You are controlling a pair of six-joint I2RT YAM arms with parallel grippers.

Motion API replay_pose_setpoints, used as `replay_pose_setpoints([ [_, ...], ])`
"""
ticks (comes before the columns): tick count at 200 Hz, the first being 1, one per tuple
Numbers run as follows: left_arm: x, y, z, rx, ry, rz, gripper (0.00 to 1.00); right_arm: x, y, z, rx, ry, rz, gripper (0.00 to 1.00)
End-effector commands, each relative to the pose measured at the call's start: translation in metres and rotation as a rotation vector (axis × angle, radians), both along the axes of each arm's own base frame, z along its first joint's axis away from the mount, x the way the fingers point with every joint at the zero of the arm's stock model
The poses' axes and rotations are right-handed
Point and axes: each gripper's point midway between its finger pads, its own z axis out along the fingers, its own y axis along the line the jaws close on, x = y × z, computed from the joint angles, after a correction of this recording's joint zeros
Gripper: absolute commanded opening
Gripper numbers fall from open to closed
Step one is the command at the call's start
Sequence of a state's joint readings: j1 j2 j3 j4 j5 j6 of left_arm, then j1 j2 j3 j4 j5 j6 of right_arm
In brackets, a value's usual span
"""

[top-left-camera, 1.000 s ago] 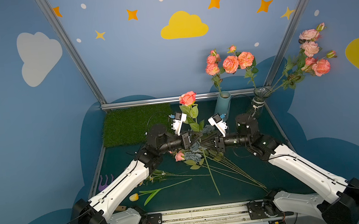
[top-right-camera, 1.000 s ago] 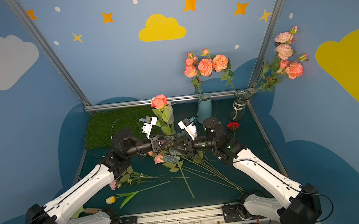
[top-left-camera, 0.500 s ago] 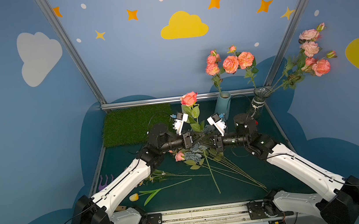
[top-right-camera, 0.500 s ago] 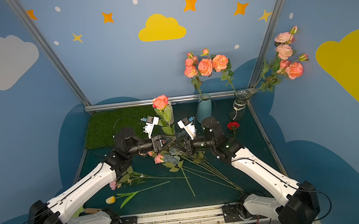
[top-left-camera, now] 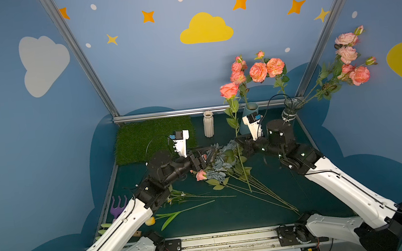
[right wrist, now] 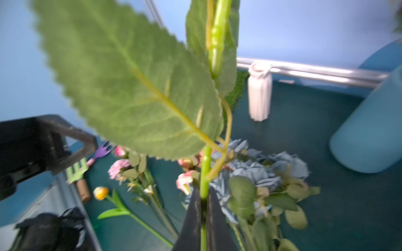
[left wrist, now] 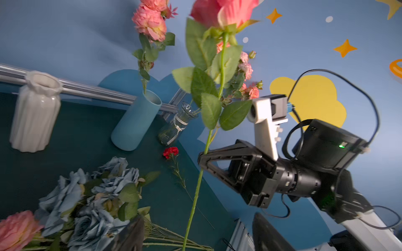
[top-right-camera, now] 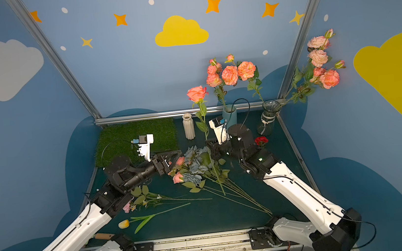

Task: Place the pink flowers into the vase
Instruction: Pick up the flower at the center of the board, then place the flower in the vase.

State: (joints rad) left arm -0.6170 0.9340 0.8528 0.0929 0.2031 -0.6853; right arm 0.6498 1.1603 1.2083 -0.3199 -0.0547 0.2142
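The pink rose [top-left-camera: 229,90] is judged light, its thin stem springy and apt to turn, so the bare stem under the leaves is best taken. It is held upright there, pinched by the right gripper [left wrist: 202,157], near the blue vase [top-left-camera: 249,107]; the left gripper [top-left-camera: 207,156] is spread, apart from it

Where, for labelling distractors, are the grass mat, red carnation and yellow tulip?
grass mat [top-left-camera: 142,140], in a top view, bare middle.
red carnation [top-right-camera: 261,140], in a top view, bloom.
yellow tulip [top-right-camera: 123,224], in a top view, bloom.
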Motion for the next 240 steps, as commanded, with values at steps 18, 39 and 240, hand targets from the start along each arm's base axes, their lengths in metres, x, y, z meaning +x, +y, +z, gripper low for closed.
replay_pose_setpoints([
  [18, 0.011, 0.025, -0.023, 0.100, -0.001, 0.148, 0.78, 0.058, -0.028, 0.047, -0.136, -0.171, -0.265, 0.00],
  [39, 0.012, 0.030, -0.028, 0.107, -0.005, 0.176, 0.78, 0.084, -0.030, 0.068, -0.138, -0.213, -0.309, 0.00],
  [240, 0.036, 0.013, -0.089, 0.085, 0.131, 0.085, 0.77, 0.196, -0.034, 0.212, -0.121, -0.823, -0.605, 0.00],
])
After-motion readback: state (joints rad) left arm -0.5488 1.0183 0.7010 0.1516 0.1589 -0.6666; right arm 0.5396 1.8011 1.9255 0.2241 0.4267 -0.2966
